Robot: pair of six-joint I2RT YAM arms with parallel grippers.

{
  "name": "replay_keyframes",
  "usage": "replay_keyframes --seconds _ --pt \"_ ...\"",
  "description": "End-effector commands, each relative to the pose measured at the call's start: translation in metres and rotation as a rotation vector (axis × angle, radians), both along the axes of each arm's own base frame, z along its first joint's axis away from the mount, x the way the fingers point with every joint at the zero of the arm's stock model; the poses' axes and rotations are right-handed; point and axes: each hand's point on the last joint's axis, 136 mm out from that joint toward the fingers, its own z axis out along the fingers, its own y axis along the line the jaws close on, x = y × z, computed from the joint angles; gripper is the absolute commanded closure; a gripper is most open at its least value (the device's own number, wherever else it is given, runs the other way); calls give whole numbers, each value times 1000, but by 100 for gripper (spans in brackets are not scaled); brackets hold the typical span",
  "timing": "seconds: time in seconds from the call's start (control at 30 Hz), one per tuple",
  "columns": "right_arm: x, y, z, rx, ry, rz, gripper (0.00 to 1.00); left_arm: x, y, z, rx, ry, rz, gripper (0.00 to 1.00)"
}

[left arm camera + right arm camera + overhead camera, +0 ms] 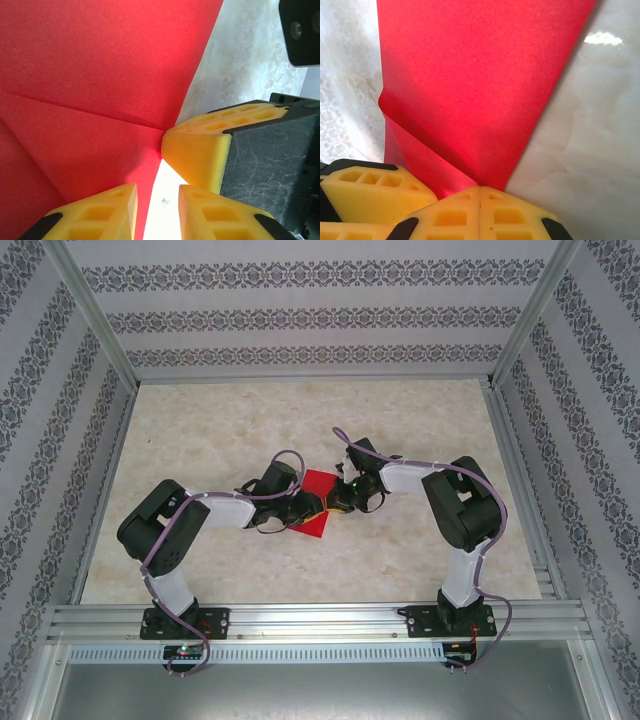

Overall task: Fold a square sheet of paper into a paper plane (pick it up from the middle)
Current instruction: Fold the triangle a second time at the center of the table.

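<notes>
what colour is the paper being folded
Plain bright red, no markings. The square sheet of paper shows best in the right wrist view.

Premises: a robotics lab test cell. Evidence: a pale marble-look worktop (200, 440) enclosed by aluminium extrusion rails (320, 618) and 3 walls of printed damask backdrop (300, 320); 2 cabled robot arms, left base (185, 622) and right base (450, 620), bolted to the front rail.

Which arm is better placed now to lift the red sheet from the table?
Right, probably: the right gripper is shut on the red sheet at its edge; the left gripper stands open.
</notes>
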Motion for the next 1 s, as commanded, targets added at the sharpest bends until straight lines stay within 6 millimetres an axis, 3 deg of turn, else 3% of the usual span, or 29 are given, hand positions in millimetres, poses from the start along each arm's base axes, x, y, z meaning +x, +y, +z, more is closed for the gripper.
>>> replay_keyframes --seconds 0.0,0.2,0.5,0.97 --pt "7 -6 -5 -28 -15 -9 95 -6 -2 -8 35 9 -28 71" --pt "8 -8 -3 -40 -24 -14 95 -8 -1 -12 48 19 -32 71" --pt "14 -12 17 -39 -76 -37 84 -11 6 -20 84 44 -20 73" --pt "5 6 22 21 -76 17 90 -12 8 -24 99 55 -15 75"
